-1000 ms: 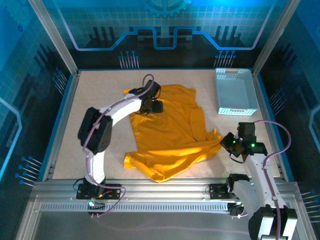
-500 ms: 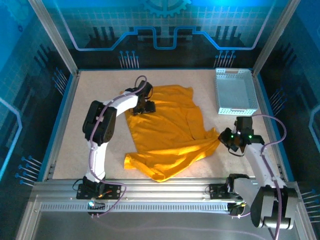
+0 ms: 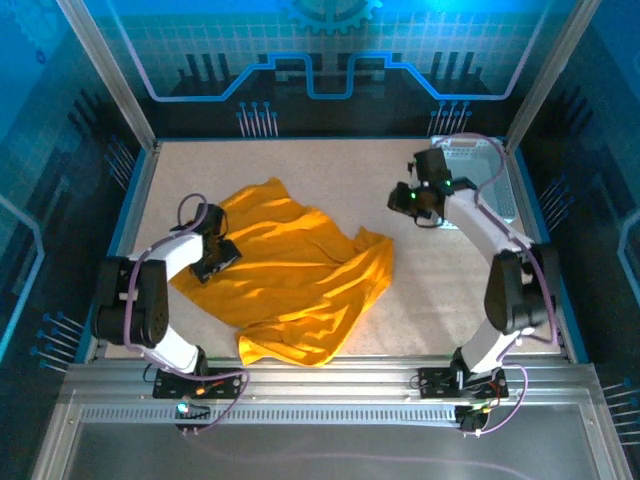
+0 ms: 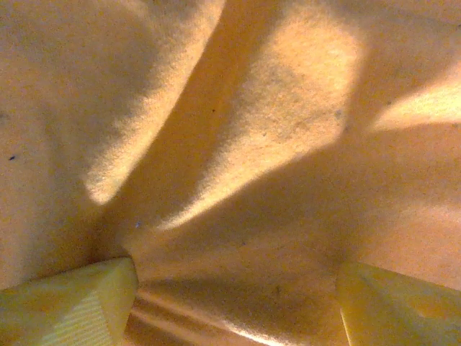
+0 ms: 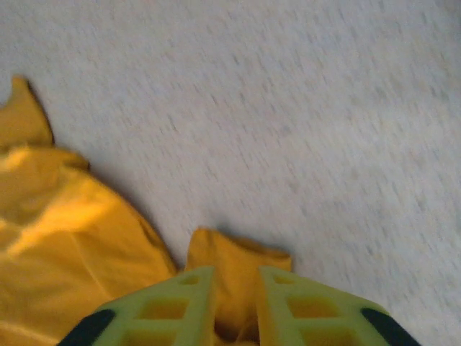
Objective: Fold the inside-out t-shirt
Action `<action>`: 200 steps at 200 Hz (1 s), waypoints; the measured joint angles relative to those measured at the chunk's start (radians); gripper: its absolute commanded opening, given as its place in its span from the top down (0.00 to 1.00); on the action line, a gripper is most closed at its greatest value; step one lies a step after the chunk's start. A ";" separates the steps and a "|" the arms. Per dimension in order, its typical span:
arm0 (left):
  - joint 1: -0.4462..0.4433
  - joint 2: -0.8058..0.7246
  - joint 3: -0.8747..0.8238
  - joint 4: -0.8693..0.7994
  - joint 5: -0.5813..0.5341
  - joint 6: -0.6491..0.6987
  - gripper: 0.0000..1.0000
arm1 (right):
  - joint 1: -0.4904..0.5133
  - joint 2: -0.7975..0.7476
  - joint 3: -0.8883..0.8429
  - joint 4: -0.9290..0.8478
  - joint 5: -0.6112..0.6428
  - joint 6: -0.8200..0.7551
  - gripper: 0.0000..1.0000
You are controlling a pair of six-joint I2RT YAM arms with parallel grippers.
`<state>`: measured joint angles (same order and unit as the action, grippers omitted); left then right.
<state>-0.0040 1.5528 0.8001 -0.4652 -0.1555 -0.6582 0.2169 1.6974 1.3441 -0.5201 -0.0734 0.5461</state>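
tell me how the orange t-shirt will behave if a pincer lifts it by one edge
Likely floppy: the t-shirt lies in soft creases, so it should drape, not hold shape. Probably light, as the cloth looks thin. Pushed, it would likely bunch on the table rather than slide whole.

basket (image 3: 497, 195) partly hidden, t-shirt (image 5: 65, 245) partly covered

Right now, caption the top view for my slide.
Orange-yellow t-shirt crumpled mid-table, left gripper over its left side, right gripper beside the pale basket.
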 measured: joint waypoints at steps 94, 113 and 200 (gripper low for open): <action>-0.113 0.128 0.514 -0.091 -0.042 0.090 0.20 | 0.172 -0.104 -0.203 -0.053 0.077 -0.045 0.50; -0.113 0.286 0.682 -0.094 -0.039 0.129 0.22 | 0.166 -0.104 -0.267 -0.054 0.085 -0.034 0.50; -0.161 0.787 1.295 -0.225 0.011 0.251 0.22 | 0.178 -0.186 -0.430 0.011 0.112 0.019 0.46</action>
<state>-0.1646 2.3394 2.0949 -0.6903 -0.1440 -0.4068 0.3946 1.5112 0.9146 -0.5091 0.0383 0.5652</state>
